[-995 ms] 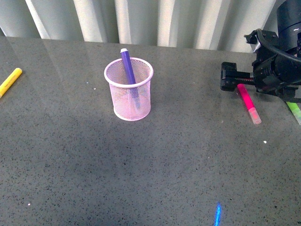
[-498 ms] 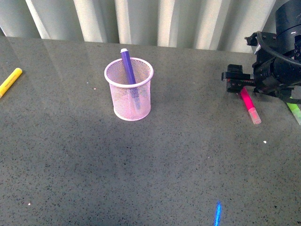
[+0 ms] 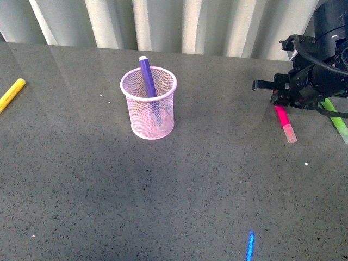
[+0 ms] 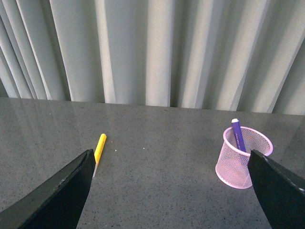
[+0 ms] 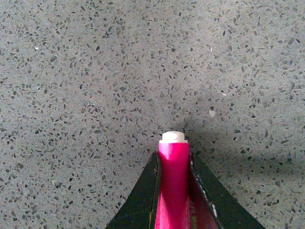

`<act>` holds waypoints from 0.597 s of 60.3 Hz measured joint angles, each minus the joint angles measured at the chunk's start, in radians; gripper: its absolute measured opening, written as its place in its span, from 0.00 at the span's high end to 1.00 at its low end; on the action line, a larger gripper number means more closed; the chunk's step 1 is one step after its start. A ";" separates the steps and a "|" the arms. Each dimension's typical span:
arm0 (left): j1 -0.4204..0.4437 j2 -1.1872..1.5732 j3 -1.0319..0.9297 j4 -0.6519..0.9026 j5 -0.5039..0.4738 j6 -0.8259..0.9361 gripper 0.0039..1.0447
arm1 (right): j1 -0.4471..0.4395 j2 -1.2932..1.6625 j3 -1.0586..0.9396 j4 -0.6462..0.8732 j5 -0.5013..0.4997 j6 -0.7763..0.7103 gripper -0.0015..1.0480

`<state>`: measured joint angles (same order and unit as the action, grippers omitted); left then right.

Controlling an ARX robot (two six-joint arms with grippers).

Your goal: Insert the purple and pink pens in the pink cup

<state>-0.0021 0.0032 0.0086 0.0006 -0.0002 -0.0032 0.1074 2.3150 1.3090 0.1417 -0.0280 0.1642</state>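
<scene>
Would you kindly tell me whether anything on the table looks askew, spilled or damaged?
Nothing looks spilled or damaged. The purple pen merely leans inside the pink cup, and the pink pen is clamped at one end by the right gripper.

Black right gripper (image 5: 173,162): jaws wide apart 1.0 s ago, now clamped on the hot pink chunky marker (image 3: 285,124). Marker's capped end shifted slightly. More of the lime green marker (image 3: 337,122) uncovered.

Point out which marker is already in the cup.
The purple pen, standing in the pink cup; the pink pen, yellow marker and green marker are outside it.
</scene>
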 joint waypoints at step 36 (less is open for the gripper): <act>0.000 0.000 0.000 0.000 0.000 0.000 0.06 | 0.037 -0.184 -0.227 0.487 -0.037 -0.139 0.89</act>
<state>-0.0021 0.0032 0.0086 0.0006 -0.0006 -0.0032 0.1444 2.1311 1.0824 0.6289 -0.0650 0.0250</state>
